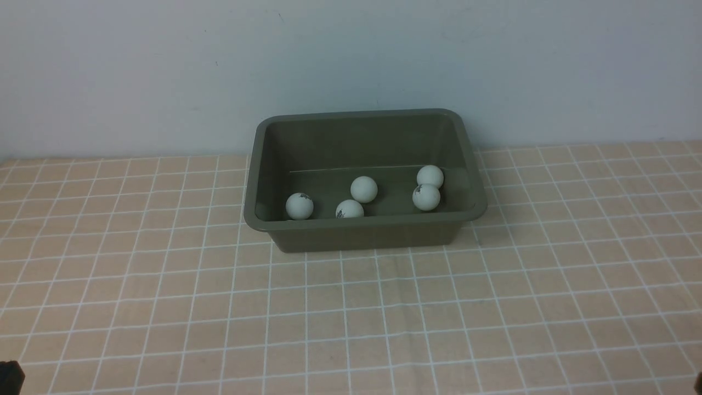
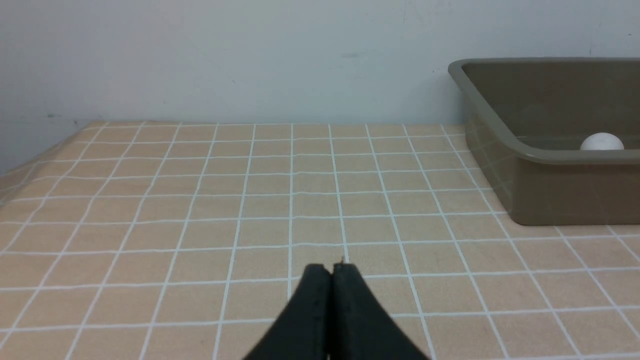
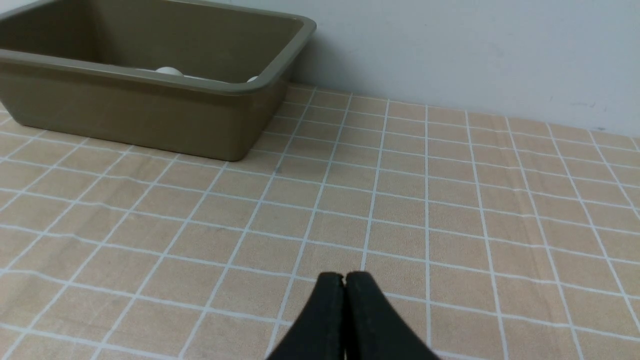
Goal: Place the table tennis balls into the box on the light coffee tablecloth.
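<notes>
Olive-green box [image 1: 364, 233], white balls [image 1: 363, 188] — peach-tan tablecloth [image 1: 164, 285], white grid lines

Soft, even, diffuse light, no glare, faint shadow on the tablecloth [image 1: 164, 285] right beside the box [image 1: 362, 233], box interior dim, balls [image 1: 363, 188] sharp, wrist views slightly soft, black pincer tips darkest

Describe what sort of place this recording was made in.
Probably a staged tabletop test bench, not a lived-in room: a peach-tan cloth with a white grid, a bare pale wall close behind, and one olive-green plastic tub holding small white balls.
</notes>
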Available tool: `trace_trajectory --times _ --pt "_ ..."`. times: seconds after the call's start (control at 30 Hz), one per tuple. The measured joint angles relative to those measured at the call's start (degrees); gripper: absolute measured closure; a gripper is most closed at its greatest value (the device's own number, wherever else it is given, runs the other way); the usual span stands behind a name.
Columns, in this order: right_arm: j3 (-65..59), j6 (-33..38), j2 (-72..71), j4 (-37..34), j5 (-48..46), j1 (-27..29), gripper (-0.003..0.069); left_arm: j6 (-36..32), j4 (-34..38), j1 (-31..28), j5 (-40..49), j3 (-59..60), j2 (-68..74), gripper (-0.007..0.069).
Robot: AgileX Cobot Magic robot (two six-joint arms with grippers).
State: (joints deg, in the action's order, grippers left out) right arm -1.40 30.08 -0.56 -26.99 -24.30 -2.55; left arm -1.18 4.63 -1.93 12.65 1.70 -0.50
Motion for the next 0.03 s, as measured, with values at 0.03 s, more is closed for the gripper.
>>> trace_trajectory --times 0.03 --pt "0.00 0.00 0.00 0.00 0.00 0.00 0.0677 0.00 0.00 0.00 0.00 0.00 0.00 0.0693"
